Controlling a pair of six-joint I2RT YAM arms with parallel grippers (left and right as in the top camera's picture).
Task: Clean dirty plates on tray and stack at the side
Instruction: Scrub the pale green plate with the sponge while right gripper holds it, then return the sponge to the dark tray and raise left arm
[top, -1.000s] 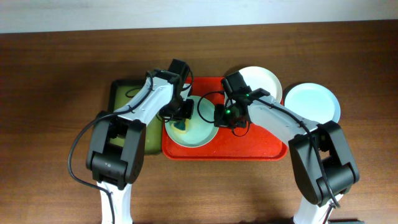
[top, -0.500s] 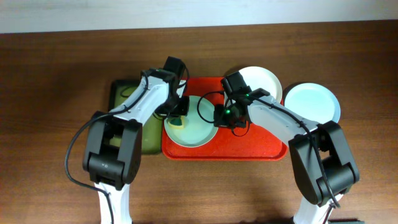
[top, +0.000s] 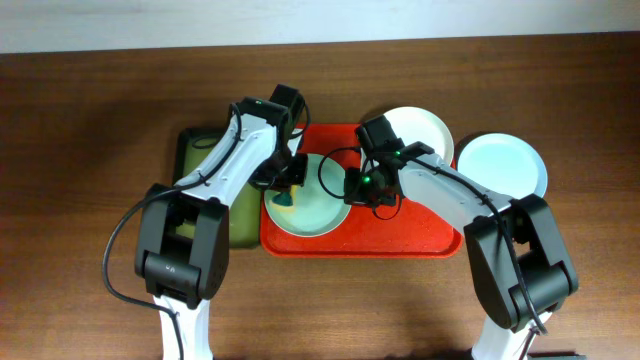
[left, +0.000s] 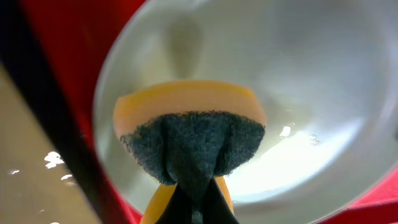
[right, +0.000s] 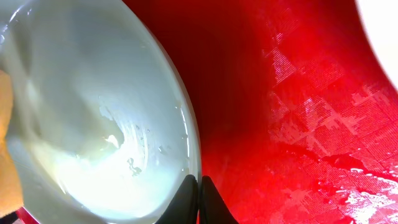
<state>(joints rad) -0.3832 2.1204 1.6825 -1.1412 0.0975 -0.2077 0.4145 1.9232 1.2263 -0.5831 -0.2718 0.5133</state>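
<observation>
The pale mint green plate (top: 312, 200) lies on the left half of the red tray (top: 400, 232). My left gripper (top: 287, 182) is shut on a yellow sponge with a dark scouring face (left: 193, 124) and holds it just above the plate's left part (left: 298, 93). My right gripper (top: 352, 187) is shut on that plate's right rim (right: 189, 155), over the tray floor (right: 298, 124). The white plate (top: 420, 128) sits at the tray's back right corner. The light blue plate (top: 505, 165) lies on the table to the right of the tray.
A smaller dark green tray (top: 205, 150) lies against the red tray's left side, under my left arm. The wet plate surface shows glare in the right wrist view (right: 93, 112). Brown tabletop surrounds both trays.
My left wrist has shifted a little toward the back while the sponge rose off the plate's left part. The right arm and the plates have not moved.
</observation>
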